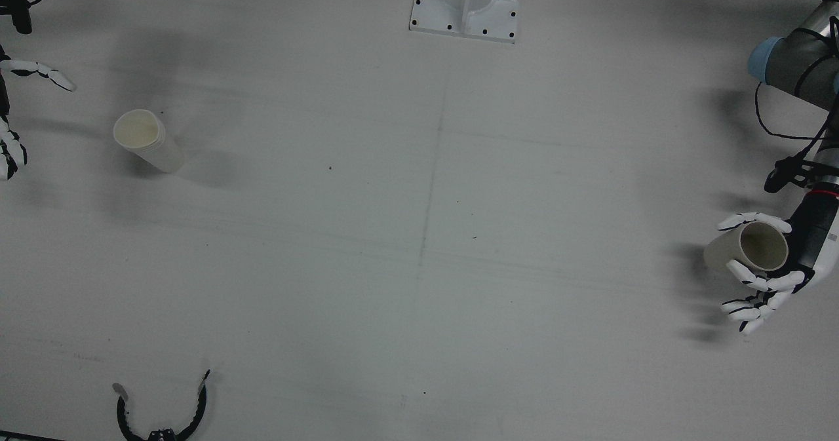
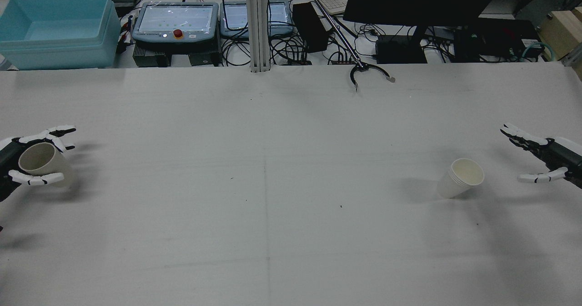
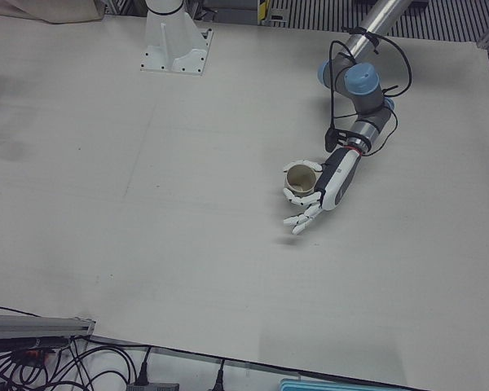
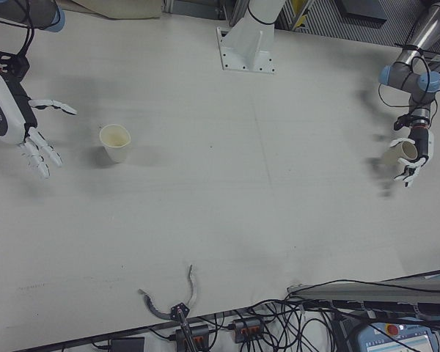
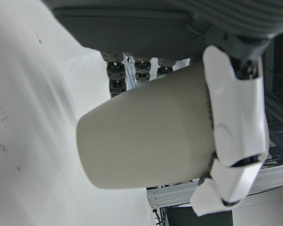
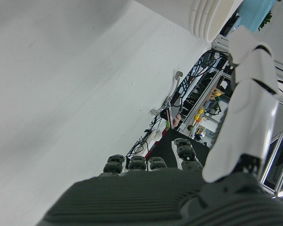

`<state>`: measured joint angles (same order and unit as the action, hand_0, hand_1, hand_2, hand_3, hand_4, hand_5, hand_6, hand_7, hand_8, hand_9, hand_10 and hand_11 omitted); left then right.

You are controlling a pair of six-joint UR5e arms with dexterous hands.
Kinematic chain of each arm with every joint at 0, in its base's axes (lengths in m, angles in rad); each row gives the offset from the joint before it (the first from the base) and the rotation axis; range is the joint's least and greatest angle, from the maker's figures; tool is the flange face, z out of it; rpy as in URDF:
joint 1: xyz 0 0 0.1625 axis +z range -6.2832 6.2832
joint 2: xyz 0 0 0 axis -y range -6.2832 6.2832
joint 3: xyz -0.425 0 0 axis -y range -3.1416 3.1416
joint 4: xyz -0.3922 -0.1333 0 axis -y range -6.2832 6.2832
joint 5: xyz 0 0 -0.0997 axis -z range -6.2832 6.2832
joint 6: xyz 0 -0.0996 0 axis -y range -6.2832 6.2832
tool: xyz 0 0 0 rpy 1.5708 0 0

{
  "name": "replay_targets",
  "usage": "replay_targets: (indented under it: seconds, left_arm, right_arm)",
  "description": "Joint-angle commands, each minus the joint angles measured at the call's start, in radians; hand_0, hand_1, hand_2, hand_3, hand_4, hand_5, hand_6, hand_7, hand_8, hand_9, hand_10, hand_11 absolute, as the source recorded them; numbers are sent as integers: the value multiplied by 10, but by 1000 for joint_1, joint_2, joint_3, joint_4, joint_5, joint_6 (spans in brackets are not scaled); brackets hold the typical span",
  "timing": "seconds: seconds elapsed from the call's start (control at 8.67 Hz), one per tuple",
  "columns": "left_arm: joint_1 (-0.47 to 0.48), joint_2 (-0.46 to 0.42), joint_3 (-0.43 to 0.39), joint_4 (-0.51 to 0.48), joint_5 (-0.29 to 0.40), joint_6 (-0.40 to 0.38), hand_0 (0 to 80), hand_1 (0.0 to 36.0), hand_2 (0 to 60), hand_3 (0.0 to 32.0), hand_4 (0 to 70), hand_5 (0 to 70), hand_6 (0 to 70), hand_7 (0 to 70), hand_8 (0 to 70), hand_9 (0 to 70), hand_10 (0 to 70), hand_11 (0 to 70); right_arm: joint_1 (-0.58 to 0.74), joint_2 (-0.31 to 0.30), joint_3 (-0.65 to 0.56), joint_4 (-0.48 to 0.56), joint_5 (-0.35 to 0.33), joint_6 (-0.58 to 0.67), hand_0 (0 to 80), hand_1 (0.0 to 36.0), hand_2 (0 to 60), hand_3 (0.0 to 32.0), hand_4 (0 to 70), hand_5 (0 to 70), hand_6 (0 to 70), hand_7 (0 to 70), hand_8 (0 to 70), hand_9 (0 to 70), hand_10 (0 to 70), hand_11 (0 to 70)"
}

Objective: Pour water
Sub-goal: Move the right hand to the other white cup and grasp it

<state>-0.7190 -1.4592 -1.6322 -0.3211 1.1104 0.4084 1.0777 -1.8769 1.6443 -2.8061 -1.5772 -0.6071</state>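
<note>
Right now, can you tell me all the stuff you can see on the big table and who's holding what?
Paper cup: one stack, cream, standing on the table near the right hand, not held.
Held cup: one, cream, lifted in the left hand.
Grabber claw: one, black, at the table's far edge.
Table: one, white.
Left hand: white and black fingers wrapped around its cup.
Right hand: white and black fingers spread, empty.

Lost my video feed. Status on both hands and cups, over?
Left hand shut on paper cup, lifted. Right hand open, beside the second cup, not touching. Table between them clear.
</note>
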Motion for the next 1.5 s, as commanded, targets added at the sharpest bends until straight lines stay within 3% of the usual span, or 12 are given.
replay_targets:
  seconds: [0.0,0.23,0.46,0.69,0.92,1.04,1.15,1.27,1.38]
  left_arm:
    - [0,3,-21,-1,-1,-2,571,360,600,0,700,700,158,225,69,111,153,235]
    - [0,3,-25,-1,-23,-3,569,360,600,0,700,700,156,223,68,109,154,235]
    - [-4,8,-25,-3,-26,-29,567,360,600,0,700,700,161,224,70,111,155,237]
    - [-4,25,-31,-3,-49,-46,569,360,600,0,700,700,156,221,68,109,156,239]
    - [-5,29,-32,-9,-50,-51,566,360,600,0,700,700,156,221,68,108,156,239]
    - [-7,29,-32,-9,-50,-60,565,360,600,0,700,700,155,220,67,108,156,239]
    - [-8,37,-31,-9,-50,-69,566,360,600,0,700,700,153,218,66,106,156,238]
    - [-8,42,-28,-9,-50,-72,569,360,600,0,700,700,153,219,66,107,156,239]
    - [-7,54,-28,-10,-50,-72,565,360,600,0,700,700,153,218,66,107,156,239]
  right_arm:
    - [-106,19,-28,0,64,-40,469,193,192,0,0,0,0,6,33,38,55,99]
    - [-201,68,-17,-7,126,-81,481,203,198,0,0,4,0,43,32,34,37,75]
    - [-303,71,5,-13,207,-112,523,249,230,0,4,47,0,103,23,30,22,56]
    - [-329,97,8,-32,212,-129,541,263,229,0,25,55,0,112,18,27,12,43]
    - [-338,110,96,-120,245,-149,555,274,239,0,47,70,11,134,21,40,12,44]
    - [-351,110,145,-195,268,-167,589,295,241,0,71,120,42,200,46,87,38,84]
    - [-352,110,193,-264,276,-195,800,359,280,0,191,399,243,523,233,370,176,294]
    - [-352,110,218,-314,276,-204,800,360,443,0,301,654,486,700,505,700,473,700]
    - [-351,108,227,-328,276,-206,800,360,600,0,341,700,700,700,700,700,683,700]
